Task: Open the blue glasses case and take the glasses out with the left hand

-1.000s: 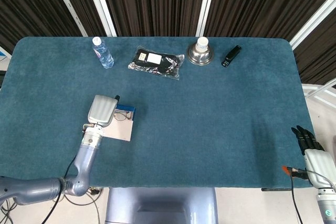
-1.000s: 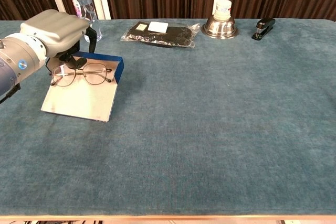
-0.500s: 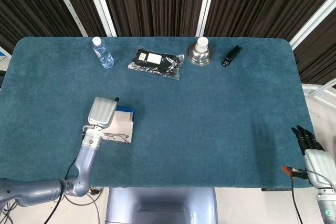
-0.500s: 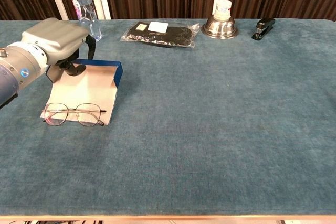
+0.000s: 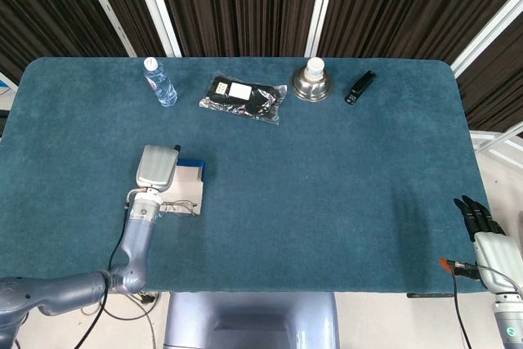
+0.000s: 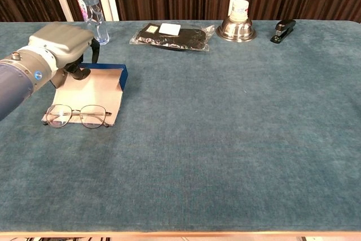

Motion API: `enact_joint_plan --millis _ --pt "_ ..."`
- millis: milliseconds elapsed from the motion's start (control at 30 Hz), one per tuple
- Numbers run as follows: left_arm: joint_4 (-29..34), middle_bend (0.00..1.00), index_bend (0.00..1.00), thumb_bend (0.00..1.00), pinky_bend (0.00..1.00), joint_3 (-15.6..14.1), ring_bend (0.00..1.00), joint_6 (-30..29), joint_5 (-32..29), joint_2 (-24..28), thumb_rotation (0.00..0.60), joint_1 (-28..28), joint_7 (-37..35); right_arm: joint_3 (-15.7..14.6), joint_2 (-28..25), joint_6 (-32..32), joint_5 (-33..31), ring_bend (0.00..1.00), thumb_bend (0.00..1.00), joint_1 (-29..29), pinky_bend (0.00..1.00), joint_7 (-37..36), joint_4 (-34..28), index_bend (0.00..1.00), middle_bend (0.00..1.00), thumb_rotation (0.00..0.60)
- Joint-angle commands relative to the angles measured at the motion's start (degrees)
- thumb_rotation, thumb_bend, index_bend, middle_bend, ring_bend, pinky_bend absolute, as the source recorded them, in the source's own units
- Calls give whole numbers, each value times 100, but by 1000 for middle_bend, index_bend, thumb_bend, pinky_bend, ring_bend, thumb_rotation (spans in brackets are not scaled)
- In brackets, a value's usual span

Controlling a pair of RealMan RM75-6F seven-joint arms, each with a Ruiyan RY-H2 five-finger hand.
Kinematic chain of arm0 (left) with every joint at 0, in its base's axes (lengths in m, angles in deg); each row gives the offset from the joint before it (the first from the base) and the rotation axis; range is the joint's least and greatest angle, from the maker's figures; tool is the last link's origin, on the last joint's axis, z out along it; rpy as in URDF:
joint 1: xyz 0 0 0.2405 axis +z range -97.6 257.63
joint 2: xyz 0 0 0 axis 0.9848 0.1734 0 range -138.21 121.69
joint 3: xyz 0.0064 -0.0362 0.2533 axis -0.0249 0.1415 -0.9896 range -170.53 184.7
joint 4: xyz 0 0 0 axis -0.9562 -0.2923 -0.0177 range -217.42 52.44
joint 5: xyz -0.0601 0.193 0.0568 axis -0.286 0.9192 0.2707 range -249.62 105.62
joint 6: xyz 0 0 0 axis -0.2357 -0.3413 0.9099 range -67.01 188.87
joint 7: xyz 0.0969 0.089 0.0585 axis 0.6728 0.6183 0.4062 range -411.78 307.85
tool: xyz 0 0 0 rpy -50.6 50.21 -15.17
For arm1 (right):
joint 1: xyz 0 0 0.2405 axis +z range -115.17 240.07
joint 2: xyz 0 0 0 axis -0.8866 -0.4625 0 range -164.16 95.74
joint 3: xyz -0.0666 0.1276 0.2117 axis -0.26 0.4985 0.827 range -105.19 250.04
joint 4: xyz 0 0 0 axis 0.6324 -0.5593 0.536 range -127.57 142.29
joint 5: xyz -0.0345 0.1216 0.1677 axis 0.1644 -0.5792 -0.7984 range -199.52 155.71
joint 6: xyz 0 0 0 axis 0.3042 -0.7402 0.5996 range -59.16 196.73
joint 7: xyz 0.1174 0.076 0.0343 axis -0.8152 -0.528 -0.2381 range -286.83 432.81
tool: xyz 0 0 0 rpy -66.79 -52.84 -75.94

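The blue glasses case [image 6: 122, 77] lies open on the left of the table, pale lining [image 6: 93, 91] facing up; in the head view the case [image 5: 194, 172] shows beside my left hand. The thin-rimmed glasses [image 6: 76, 116] lie folded across the lining's near edge, partly on the cloth, also seen as glasses [image 5: 181, 207] from above. My left hand [image 6: 62, 40] grips the case's far wall near the left corner, a little behind the glasses; its dark fingers [image 6: 80, 73] pinch the wall. My right hand [image 5: 484, 233] stays off the table's near right edge, fingers straight and empty.
Along the far edge stand a water bottle [image 6: 89, 5], a black packet in plastic [image 6: 172, 36], a metal bowl with a small bottle [image 6: 237, 23] and a black stapler [image 6: 282, 30]. Blue cloth table [image 6: 237, 139] stretches open to the right of the case.
My left hand kept hold of the case; the glasses slid down its lining to the near edge. The hand drew slightly left.
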Motion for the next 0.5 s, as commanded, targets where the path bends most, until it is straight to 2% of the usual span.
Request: enact_joint_plan --millis 33,167,233,400,500 --pt "-180 1000 439 368 1000 87 999 110 -111 -136 600 -63 48 2 0 -5 -7 0 123 1 212 -2 1 0 0 600" --pt "-252 1000 316 192 1000 139 988 153 -215 -230 600 -57 97 5 -3 -4 -10 0 124 0 212 -20 5 0 0 600" --pt "-209 1000 277 142 1000 147 984 122 -220 -219 600 -36 122 5 -6 -7 -9 0 124 1 212 -27 8 0 0 600" --pt "125 1000 261 127 1000 239 981 -41 -118 -26 600 65 -42 4 -7 -4 -1 0 124 1 212 -37 10 0 0 600" --pt "523 1000 296 128 1000 265 982 -184 53 214 600 175 -235 2 -7 -1 8 0 124 1 212 -33 11 0 0 600"
